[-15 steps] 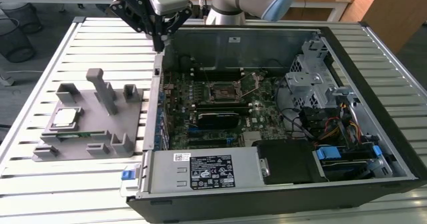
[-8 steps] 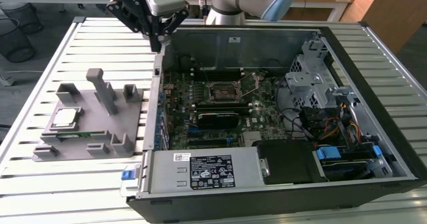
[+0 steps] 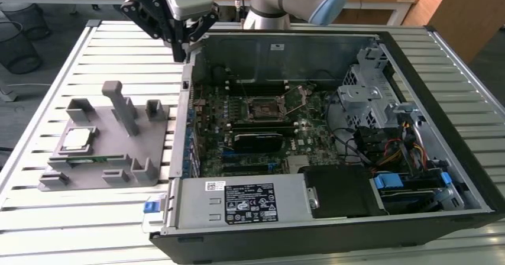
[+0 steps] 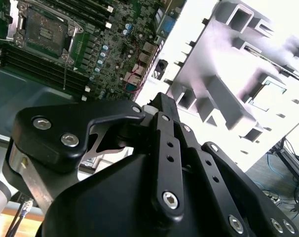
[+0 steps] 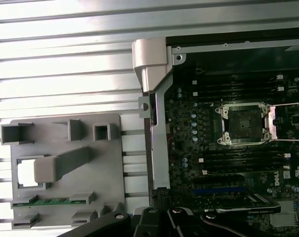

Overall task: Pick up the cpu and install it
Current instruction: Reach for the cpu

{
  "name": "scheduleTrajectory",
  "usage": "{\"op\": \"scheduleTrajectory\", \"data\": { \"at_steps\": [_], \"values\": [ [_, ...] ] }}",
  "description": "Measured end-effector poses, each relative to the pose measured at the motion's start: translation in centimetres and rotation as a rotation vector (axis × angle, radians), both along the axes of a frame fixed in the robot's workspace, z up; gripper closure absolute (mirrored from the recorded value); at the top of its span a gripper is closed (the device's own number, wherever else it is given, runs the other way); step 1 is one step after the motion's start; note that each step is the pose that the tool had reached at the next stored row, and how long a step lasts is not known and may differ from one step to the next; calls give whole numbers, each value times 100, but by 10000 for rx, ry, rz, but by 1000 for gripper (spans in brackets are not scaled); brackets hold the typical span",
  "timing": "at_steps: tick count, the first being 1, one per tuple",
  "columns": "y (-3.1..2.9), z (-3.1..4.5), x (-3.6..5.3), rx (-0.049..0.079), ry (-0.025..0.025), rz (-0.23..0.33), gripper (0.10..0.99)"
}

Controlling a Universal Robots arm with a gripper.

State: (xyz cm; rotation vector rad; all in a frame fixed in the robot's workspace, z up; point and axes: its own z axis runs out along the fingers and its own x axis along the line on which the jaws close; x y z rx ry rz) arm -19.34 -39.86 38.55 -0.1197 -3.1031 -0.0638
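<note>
Gripper point(image 3: 182, 53) hangs in the air over the far corner of the open pc case point(image 3: 316, 244), on the exterior view's left. It's right above the case wall and touching nothing, as far as I can see. It's clamped shut. It isn't carrying anything though: the cpu point(image 3: 77, 139) sits flat in its pocket on the grey holder point(image 3: 118, 164). That's out on the table point(image 3: 47, 212), well off to the exterior view's left of the case. So nothing's picked up yet.

Stuff I'd worry about:
- **Post:** the tall post point(image 3: 122, 108) on the holder stands just beside the cpu, so a sloppy approach could knock it.
- **Grip:** the chip is thin and lies low in its pocket with not much edge to grab, so it could slip or come up tilted.
- **Wrong part:** the green memory stick point(image 3: 83, 160) lies right at the cpu's near side, so it'd be easy to catch by mistake.
- **Socket:** the socket point(image 3: 264, 106) is down inside the case, so that wall is a bump risk. A crooked drop would probably wreck its contacts.
</note>
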Motion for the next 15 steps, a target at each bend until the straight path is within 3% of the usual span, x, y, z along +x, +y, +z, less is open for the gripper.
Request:
{"op": "scheduleTrajectory", "data": {
  "at_steps": [6, 13, 15],
  "values": [
    [1, -10, -70, 0, 63, 0, 980],
    [1, -18, -198, 0, 70, -1, 980],
    [1, -22, -270, 1, 46, 1, 980]
  ]
}}
